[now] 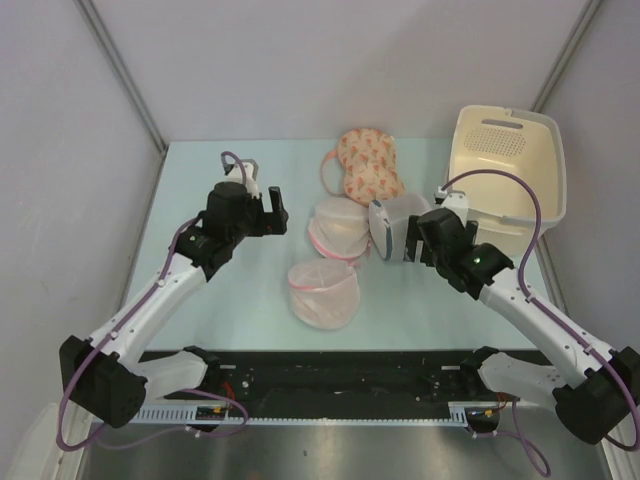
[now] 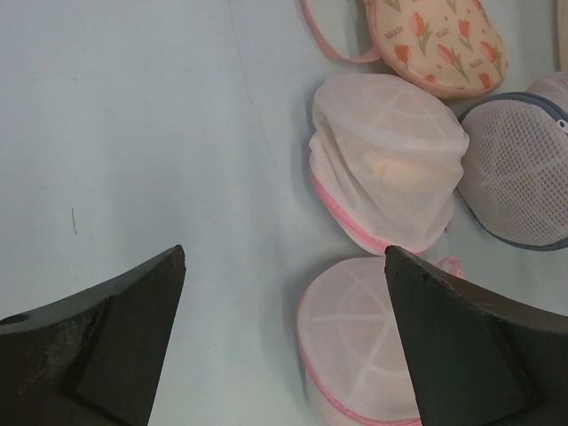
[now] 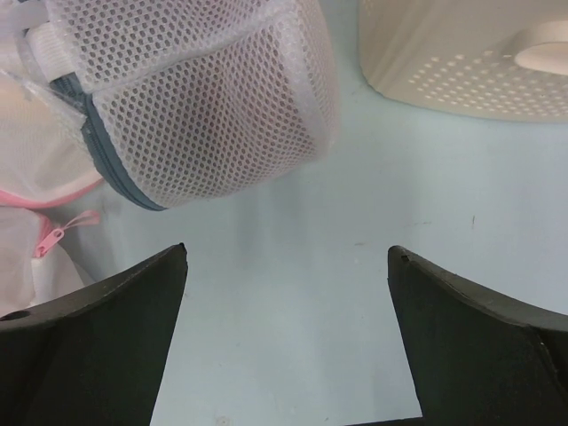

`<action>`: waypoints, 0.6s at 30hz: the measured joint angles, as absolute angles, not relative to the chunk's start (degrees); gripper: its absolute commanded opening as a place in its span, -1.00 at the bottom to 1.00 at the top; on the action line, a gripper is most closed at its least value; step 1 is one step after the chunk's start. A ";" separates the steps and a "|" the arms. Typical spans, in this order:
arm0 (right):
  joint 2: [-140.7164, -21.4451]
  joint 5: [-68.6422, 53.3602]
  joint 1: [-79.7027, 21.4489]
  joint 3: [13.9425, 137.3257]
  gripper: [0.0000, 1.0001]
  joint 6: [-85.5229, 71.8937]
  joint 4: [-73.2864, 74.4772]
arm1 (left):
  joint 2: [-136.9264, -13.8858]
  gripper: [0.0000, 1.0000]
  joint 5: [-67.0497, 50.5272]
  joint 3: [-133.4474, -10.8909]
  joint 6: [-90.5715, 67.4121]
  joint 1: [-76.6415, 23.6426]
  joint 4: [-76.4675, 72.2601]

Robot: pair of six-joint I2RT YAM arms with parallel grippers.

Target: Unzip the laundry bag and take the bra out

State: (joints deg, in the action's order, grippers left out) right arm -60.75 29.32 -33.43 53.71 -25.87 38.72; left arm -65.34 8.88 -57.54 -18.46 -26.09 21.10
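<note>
Our right tool (image 3: 286,253) and left tool (image 2: 284,257) both gape open, empty. The laundry bag (image 3: 195,98) lies zipped on the bench (image 3: 373,204), just ahead-left of the right tool, likely its target. We judge the unseen bra is inside.

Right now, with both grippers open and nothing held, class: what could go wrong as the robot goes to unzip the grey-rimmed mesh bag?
1. The grey-rimmed laundry bag lies right beside a pink-trimmed mesh pouch, whose pink zip pull sits near the grey zip. The right gripper might catch the wrong one.
2. The left gripper hovers over the table, away from the bag. With nothing bracing it, the bag may slide rather than unzip.
</note>
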 measured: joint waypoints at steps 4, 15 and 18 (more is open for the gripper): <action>-60.75 29.36 -34.46 53.71 0.99 -25.80 38.61 | -65.73 1.00 9.39 -57.54 -19.03 -26.09 21.10; -60.55 29.50 -34.85 53.71 0.99 -25.80 38.30 | -66.00 1.00 11.35 -57.54 -19.59 -26.06 21.12; -59.86 29.52 -34.85 54.19 1.00 -25.17 37.21 | -66.00 1.00 11.79 -57.54 -19.68 -26.06 21.17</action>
